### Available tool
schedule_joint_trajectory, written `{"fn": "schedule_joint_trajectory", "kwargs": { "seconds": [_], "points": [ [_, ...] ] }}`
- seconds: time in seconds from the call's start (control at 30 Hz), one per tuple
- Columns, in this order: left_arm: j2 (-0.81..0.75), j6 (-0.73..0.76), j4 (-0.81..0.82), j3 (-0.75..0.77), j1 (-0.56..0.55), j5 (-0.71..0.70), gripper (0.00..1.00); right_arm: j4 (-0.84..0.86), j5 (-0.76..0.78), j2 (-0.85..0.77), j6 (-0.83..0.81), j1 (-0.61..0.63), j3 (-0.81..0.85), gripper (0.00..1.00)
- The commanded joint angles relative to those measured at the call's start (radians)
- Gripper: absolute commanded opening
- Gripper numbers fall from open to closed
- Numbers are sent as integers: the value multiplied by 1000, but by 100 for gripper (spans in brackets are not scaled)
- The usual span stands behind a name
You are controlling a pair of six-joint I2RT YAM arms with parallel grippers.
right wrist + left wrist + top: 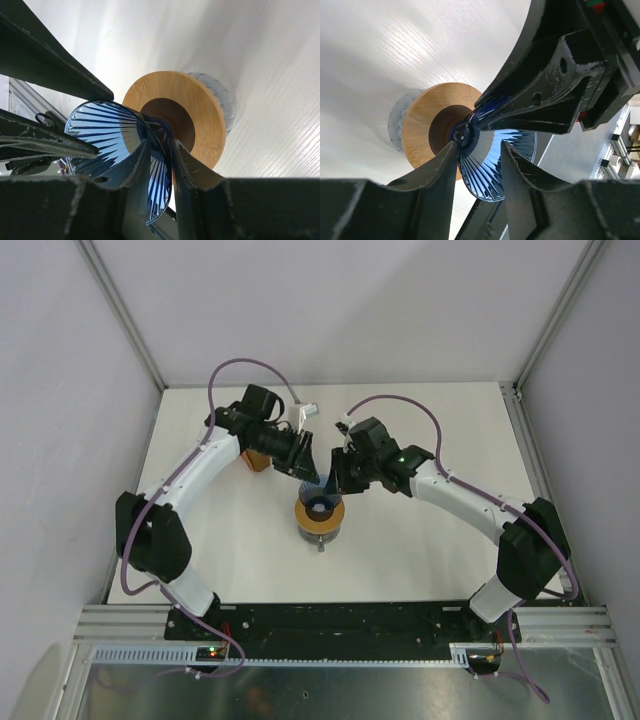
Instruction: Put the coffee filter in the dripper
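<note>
The dripper's blue ribbed cone [316,486] is slightly tilted just above its orange-brown ring collar [320,513], which lies flat on the greyish base. My right gripper [160,145] is slightly open around the cone's wall [100,125], one finger inside and one outside. My left gripper [479,147] is open, its fingers on either side of the cone [482,170] near the neck. The collar [422,120] and its dark centre hole show beyond the cone, also in the right wrist view [205,110]. The coffee filter is at the back left.
The orange-brown coffee filter lies partly under my left arm at the back left. White enclosure walls with metal posts [120,310] close in the table's sides and back. A black rail [330,618] runs along the near edge.
</note>
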Motion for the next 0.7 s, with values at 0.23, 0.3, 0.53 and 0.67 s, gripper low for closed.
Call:
{"fn": "schedule_joint_trajectory", "kwargs": {
  "seconds": [0.23, 0.3, 0.53, 0.67],
  "points": [
    [-20, 22, 16, 90, 3, -20, 46, 27, 31, -41, -32, 3, 41, 47],
    [-29, 28, 15, 98, 4, -41, 47, 27, 35, -46, -35, 3, 44, 51],
    [-51, 48, 14, 144, 16, -81, 51, 23, 30, -45, -59, 2, 86, 61],
    [-65, 65, 15, 181, 49, -112, 54, 18, 20, -46, -82, 8, 116, 71]
  ]
}}
